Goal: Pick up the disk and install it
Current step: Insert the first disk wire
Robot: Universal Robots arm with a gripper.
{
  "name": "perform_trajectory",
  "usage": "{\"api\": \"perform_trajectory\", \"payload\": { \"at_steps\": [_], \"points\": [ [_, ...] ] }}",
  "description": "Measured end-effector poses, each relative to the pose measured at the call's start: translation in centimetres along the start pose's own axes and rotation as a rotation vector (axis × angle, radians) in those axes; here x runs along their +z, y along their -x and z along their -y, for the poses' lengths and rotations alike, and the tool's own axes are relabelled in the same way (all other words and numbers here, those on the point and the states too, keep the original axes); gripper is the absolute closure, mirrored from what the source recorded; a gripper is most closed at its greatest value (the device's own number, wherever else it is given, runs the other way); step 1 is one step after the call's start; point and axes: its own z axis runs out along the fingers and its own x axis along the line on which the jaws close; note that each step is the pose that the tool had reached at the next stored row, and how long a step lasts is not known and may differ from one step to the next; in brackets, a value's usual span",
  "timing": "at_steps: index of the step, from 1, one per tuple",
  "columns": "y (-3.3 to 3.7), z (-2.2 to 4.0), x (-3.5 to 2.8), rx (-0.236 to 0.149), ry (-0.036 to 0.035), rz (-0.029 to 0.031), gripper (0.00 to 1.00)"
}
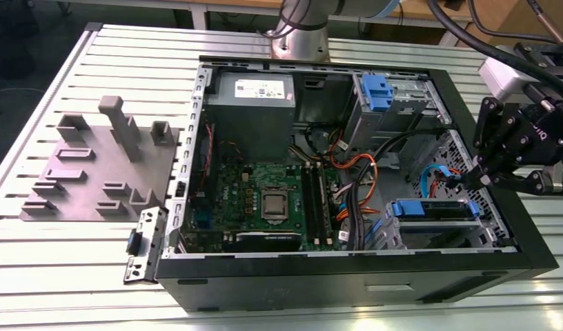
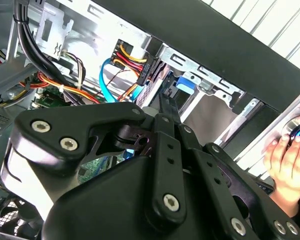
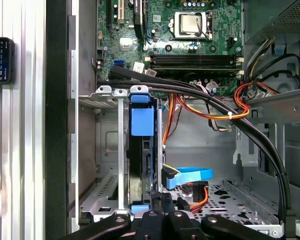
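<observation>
The gripper (image 2: 166, 102) lies nearest the lens in the second wrist view, its black linkage bars drawn in to a single narrow tip. The fingers are judged to be closed together, and nothing is seen held between them. In the exterior view the gripper (image 1: 491, 181) is placed at the side wall of the computer case (image 1: 355, 279) on the exterior view's right, just above the lower drive cage (image 1: 438, 231).

The disk (image 1: 433, 209) is found in that cage, at the case's near corner on the exterior view's right, with its blue carrier frame lying level across the cage's top. In the first wrist view the disk (image 3: 141, 150) is seen edge-on, slotted between the cage's metal rails, with the carrier's blue tab toward the motherboard (image 3: 190, 30). The gripper is held just beside the disk's outer end; whether it is touching cannot be told.

The placing is therefore judged done, and the disk appears to be slid into its bay. Whether it is fully latched cannot be settled. A blue data cable (image 3: 187, 176) and red and orange power leads (image 3: 200, 192) are seen beside the disk, and whether they are plugged in cannot be made out.

A person's hand (image 2: 290, 155) is rested on the bench (image 1: 79, 289) outside the case wall. A grey fixture plate (image 1: 97, 172) is set near the bench's edge on the exterior view's left.
</observation>
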Motion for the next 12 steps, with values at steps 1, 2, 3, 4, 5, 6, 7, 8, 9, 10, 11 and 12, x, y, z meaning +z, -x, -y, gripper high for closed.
{"api": "perform_trajectory", "payload": {
  "at_steps": [1, 2, 3, 4, 5, 6, 7, 8, 9, 10, 11, 12],
  "points": [
    [0.0, 0.07, 0.0, 0.0, 0.0, 0.0001, 0.89],
    [0.0, 0.13, 0.01, 0.0, 0.0001, 0.0002, 0.89],
    [0.02, 0.17, 0.01, 0.0, 0.0, 0.0003, 0.89],
    [0.05, 0.17, 0.01, 0.0, 0.0, 0.0003, 0.89],
    [0.14, 0.16, 0.0, 0.0, 0.0001, 0.0001, 0.89],
    [0.26, 0.16, 0.0, 0.0, 0.0002, 0.0001, 0.89],
    [0.4, 0.17, 0.01, 0.0, 0.0003, 0.0001, 0.89],
    [0.56, 0.16, 0.01, 0.0, 0.0003, 0.0002, 0.89],
    [0.77, 0.17, 0.01, 0.0, 0.0003, 0.0002, 0.89],
    [0.98, 0.17, 0.01, 0.0, 0.0004, 0.0, 0.89],
    [1.18, 0.19, 0.02, 0.0, 0.0005, 0.0002, 0.89],
    [1.37, 0.2, 0.03, 0.0, 0.0009, 0.0002, 0.89]
  ]
}}
